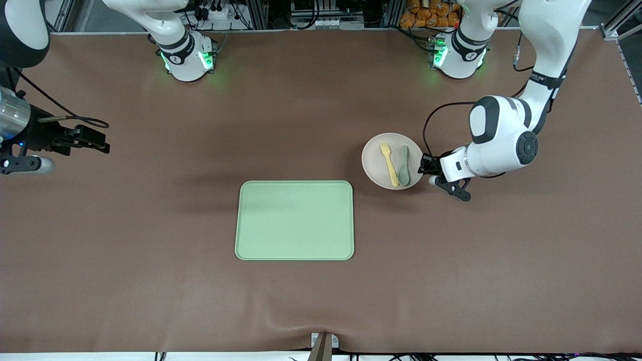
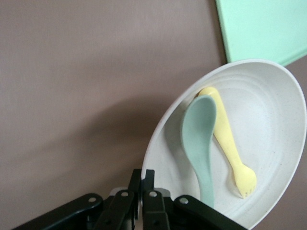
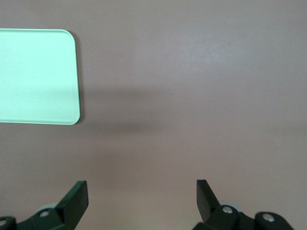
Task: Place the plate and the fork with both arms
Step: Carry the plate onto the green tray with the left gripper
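Observation:
The round off-white plate (image 1: 376,168) is held up over the brown table toward the left arm's end, with the pale yellow fork (image 1: 388,164) lying in it. My left gripper (image 1: 425,166) is at the plate's edge on the left arm's side, shut on the rim. In the left wrist view the fingers (image 2: 137,178) pinch the plate's rim (image 2: 268,110), and the fork (image 2: 230,143) lies inside it. My right gripper (image 1: 103,142) is open and empty over bare table at the right arm's end; its own view (image 3: 141,196) shows only table between the fingers.
A grey-green spoon (image 1: 404,164) lies in the plate beside the fork and also shows in the left wrist view (image 2: 199,139). The rectangular light green tray (image 1: 295,220) lies mid-table, nearer the front camera than the plate; it shows in both wrist views (image 2: 259,28) (image 3: 33,76).

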`<state>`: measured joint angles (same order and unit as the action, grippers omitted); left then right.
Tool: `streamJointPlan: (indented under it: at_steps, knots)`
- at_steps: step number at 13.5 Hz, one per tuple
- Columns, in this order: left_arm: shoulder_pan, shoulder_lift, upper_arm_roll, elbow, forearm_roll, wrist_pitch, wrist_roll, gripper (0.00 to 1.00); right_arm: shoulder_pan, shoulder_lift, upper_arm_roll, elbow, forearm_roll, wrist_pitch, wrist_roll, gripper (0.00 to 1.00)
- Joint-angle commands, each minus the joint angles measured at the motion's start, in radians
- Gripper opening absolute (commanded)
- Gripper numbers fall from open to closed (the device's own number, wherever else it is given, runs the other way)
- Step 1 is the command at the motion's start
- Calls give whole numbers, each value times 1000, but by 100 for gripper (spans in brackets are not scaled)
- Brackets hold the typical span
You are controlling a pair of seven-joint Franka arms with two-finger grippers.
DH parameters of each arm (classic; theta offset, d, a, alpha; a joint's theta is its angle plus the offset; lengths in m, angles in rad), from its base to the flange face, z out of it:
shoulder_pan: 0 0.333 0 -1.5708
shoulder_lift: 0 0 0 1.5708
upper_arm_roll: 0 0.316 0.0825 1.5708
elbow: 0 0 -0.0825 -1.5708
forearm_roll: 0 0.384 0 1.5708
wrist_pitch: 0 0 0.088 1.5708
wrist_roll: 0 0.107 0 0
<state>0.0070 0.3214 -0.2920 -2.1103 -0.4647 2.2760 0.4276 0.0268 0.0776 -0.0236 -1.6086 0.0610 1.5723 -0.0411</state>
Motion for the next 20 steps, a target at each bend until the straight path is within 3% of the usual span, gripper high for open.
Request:
streamJointPlan:
  at_steps: [1, 4, 9, 13, 20]
  knots:
    - [-47, 96, -4, 145, -5, -39, -74, 0, 24, 28, -6, 13, 39, 12, 18, 100]
    - [-126, 177, -2, 272, 15, -39, -203, 0, 31, 57, -6, 15, 88, 21, 18, 100]
    - [-257, 333, -1, 502, 144, -39, -452, 0, 68, 86, -6, 13, 89, 57, 46, 100]
    - [-318, 458, 19, 659, 164, -38, -510, 0, 91, 113, -6, 15, 88, 66, 84, 100]
    - [-401, 591, 71, 828, 161, -12, -510, 0, 131, 208, -6, 79, 129, 80, 102, 100]
